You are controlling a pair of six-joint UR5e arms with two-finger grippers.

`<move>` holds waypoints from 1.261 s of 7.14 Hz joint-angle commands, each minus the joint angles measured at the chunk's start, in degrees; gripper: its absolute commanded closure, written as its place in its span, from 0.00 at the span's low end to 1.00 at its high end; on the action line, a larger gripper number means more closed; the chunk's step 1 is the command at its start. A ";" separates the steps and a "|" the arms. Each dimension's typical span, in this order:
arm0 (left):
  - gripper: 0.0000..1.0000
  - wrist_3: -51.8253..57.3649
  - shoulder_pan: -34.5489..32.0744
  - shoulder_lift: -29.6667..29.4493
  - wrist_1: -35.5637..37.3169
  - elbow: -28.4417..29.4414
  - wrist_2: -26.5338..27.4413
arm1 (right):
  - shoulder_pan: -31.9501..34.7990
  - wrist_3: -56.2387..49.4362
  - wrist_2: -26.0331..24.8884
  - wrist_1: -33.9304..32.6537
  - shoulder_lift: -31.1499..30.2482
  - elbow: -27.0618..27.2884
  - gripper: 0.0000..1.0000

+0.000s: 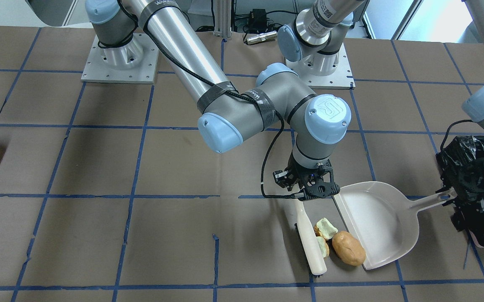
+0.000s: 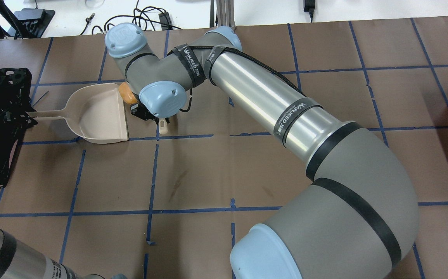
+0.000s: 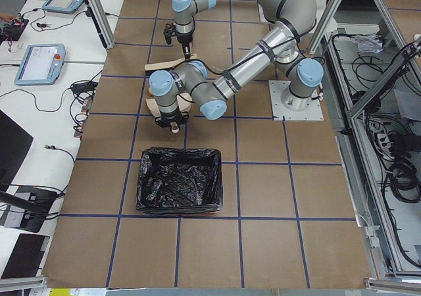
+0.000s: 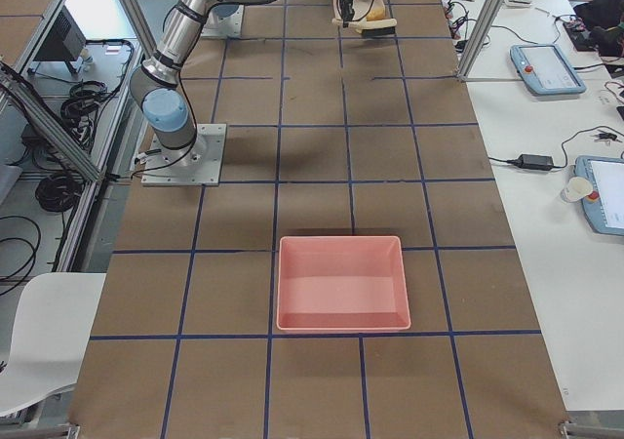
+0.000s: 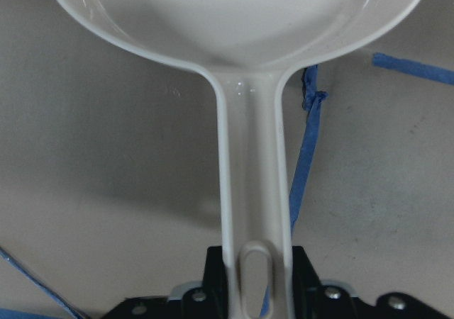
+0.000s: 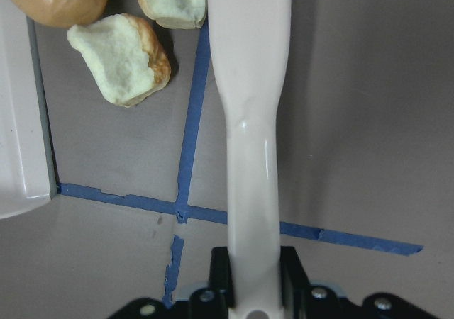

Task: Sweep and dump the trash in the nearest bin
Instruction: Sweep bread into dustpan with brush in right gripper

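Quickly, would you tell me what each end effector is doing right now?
Left end effector: closed on the dustpan.
Right end effector: closed on the brush.

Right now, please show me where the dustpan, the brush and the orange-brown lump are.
dustpan (image 1: 378,218): exterior front-facing view, bare floor of the pan.
brush (image 1: 310,241): exterior front-facing view, middle of its white back.
orange-brown lump (image 1: 348,248): exterior front-facing view, centre of its top.

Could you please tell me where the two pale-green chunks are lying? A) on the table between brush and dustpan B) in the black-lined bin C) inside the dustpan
A: the upper chunk and lower chunk lie on the table, between the brush and the dustpan lip.
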 commanded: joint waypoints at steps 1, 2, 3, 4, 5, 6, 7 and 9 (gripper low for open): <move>0.96 0.00 -0.08 0.00 0.13 0.01 -0.06 | 1.38 0.65 0.00 -0.45 0.78 -0.10 0.93; 0.96 -0.09 0.01 -0.09 0.13 0.01 -0.06 | 2.08 0.83 0.00 -1.24 1.22 -0.10 0.93; 0.96 0.00 0.01 -0.01 0.13 0.01 -0.06 | 2.96 1.87 -0.44 -1.33 1.48 -0.19 0.93; 0.96 0.00 -0.08 0.00 0.13 0.01 -0.06 | 3.93 3.19 -0.44 -1.33 1.66 -1.06 0.93; 0.96 -0.18 -0.08 0.00 0.13 0.01 -0.06 | 4.37 4.25 -0.35 -1.25 1.75 -2.63 0.92; 0.96 -0.18 -0.08 0.00 0.13 -0.07 -0.06 | 5.07 4.61 -0.35 -1.25 1.75 -3.26 0.92; 0.96 -0.18 -0.08 0.00 0.13 -0.16 -0.06 | 5.69 5.65 -0.27 -1.25 1.75 -3.35 0.92; 0.95 -0.09 -0.16 0.08 0.13 -0.16 -0.06 | 7.09 8.28 0.52 -1.25 1.84 -4.92 0.92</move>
